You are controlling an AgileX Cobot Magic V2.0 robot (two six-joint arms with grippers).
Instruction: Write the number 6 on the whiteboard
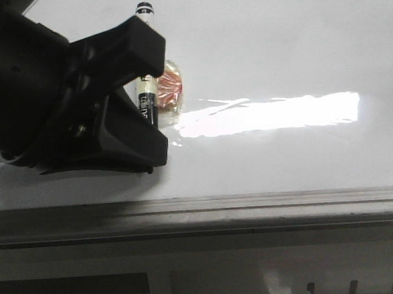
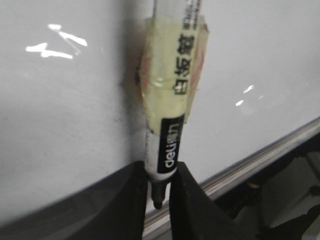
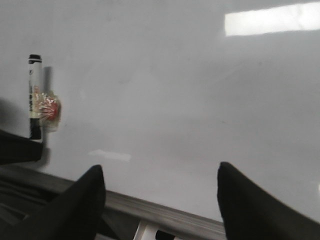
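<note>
The whiteboard (image 1: 277,52) is glossy white, and no number 6 shows on it in any view. A black-and-white marker pen (image 1: 145,100) is held at the board, with pale yellow tape and a reddish pad (image 1: 170,88) round its middle. My left gripper (image 1: 150,99) reaches in from the left. In the left wrist view the gripper (image 2: 159,172) is shut on the marker pen (image 2: 167,150) just above its black tip. My right gripper (image 3: 160,195) hangs open over the board's near edge, away from the marker pen (image 3: 34,100), with nothing between its fingers.
A grey metal rail (image 1: 256,207) edges the board at the front, with a grey slotted panel (image 1: 315,274) below it. A bright strip of glare (image 1: 269,114) crosses the board to the right of the marker.
</note>
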